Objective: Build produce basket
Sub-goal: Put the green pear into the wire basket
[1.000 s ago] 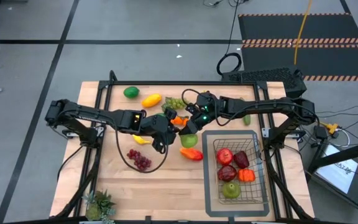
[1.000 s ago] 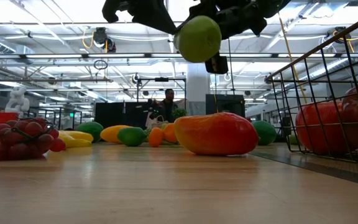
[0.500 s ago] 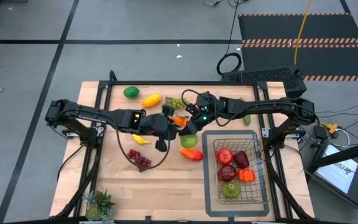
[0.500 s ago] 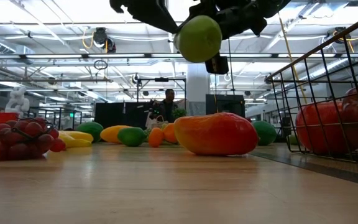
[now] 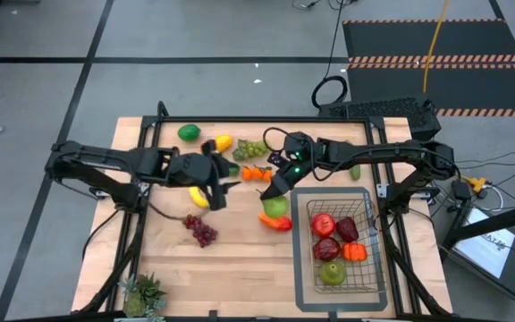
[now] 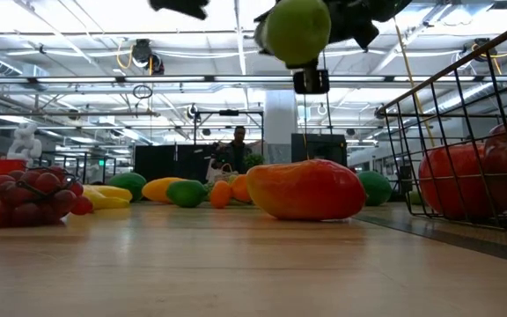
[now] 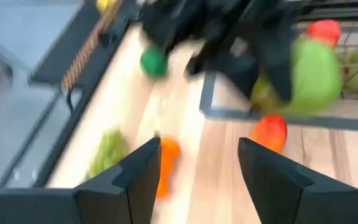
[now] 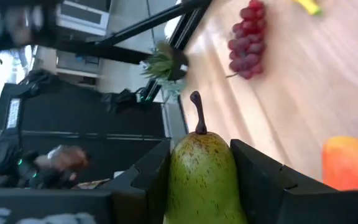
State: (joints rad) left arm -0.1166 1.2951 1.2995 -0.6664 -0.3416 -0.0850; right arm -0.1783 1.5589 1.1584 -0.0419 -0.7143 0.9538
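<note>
High view first: the right gripper (image 5: 276, 190) is clamped on a speckled green pear with a brown stem (image 5: 276, 207), carried in the air just off the dark wire-mesh basket's (image 5: 370, 234) corner, above a red-orange mango (image 5: 276, 221) lying on the wooden desk (image 5: 240, 259). Right wrist view confirms it, the pear (image 8: 203, 174) pinched between both dark fingers (image 8: 143, 177). Low view shows the pear (image 6: 297, 32) hanging high over the mango (image 6: 306, 188). Inside the basket sit red apples (image 5: 323, 223) and other fruit. Over on the other side, the left gripper (image 5: 211, 183) hovers mid-desk with its jaws parted and nothing between them, near a yellow banana (image 5: 198, 198); a bunch of dark red grapes (image 5: 201, 231) lies toward the desk's front edge.
</note>
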